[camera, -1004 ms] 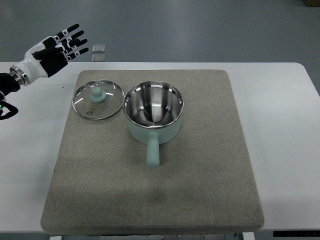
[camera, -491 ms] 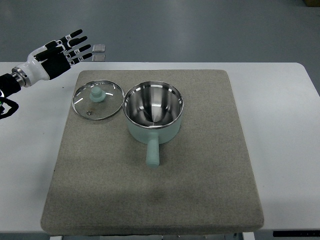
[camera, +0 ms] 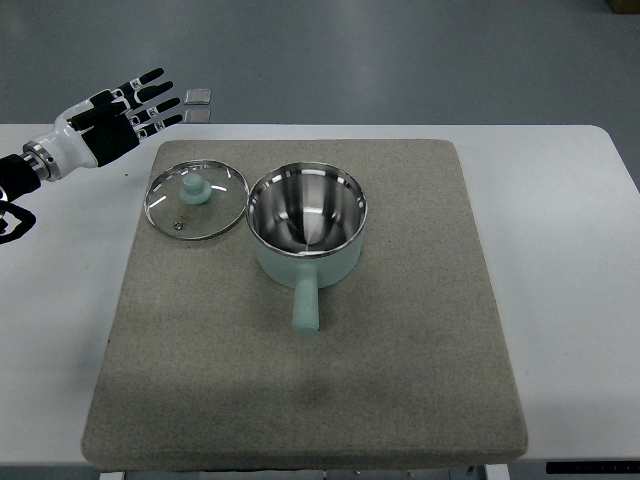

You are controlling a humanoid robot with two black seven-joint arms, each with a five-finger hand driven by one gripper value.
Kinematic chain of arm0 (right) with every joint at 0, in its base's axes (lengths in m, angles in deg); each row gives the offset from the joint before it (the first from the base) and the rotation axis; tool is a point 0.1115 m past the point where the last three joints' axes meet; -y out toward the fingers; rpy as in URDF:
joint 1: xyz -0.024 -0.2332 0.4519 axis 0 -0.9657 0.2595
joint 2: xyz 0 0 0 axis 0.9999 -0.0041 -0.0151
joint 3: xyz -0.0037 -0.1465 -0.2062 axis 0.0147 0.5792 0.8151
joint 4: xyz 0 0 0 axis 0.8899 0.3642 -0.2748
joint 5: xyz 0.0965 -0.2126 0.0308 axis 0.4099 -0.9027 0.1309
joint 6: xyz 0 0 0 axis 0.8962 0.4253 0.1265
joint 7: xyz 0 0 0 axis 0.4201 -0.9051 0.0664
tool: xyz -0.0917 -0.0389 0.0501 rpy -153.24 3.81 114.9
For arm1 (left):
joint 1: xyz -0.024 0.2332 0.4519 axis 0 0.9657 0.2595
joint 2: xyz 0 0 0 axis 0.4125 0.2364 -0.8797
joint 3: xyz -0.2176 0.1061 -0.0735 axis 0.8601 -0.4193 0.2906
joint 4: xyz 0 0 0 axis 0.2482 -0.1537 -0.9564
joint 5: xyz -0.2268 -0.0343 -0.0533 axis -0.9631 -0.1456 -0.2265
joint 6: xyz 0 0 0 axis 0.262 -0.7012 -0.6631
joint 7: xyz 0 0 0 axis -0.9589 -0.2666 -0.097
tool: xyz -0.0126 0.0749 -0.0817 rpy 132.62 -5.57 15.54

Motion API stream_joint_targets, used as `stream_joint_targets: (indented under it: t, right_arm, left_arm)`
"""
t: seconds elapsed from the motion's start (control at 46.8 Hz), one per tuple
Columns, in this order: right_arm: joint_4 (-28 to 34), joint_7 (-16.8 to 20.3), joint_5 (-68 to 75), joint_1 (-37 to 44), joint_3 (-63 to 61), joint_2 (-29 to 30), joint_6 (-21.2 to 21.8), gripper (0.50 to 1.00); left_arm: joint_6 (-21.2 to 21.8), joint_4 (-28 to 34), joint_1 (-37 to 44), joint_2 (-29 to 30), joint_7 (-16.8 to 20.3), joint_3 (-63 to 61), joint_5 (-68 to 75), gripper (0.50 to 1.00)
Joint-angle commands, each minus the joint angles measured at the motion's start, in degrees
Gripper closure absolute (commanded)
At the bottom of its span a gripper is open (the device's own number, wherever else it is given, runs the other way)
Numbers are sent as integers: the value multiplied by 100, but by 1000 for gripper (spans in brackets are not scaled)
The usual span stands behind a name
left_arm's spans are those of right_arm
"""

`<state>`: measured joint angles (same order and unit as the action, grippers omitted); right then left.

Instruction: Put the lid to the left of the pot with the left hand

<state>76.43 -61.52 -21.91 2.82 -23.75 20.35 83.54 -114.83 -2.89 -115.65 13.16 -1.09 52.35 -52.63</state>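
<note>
We are seeing the left arm (camera: 15, 175) running off the left edge, two small far floor squares (camera: 197, 104) staying too tiny to identify.

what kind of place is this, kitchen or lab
Probably a lab or test room, not a kitchen. A robot's left hand hovers by a plain white table with a grey mat, holding just a pot and lid, above bare grey floor.

White table (camera: 560, 200) bears grey mat (camera: 400, 380).
</note>
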Motion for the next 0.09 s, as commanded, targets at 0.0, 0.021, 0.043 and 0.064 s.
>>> stream_joint_targets:
  t: [0.0,0.021,0.043,0.064]
  right_arm:
    - [0,11,-11,1,1,0,51,576]
    - [0,11,-11,1,1,0,69,576]
    - [0,11,-11,1,1,0,87,576]
    - [0,11,-11,1,1,0,104,576]
  left_arm:
    - [0,0,1,-6,0,1,9,504]
    - [0,0,1,-6,0,1,9,504]
    - [0,0,1,-6,0,9,17,504]
    - [0,0,1,-6,0,1,18,504]
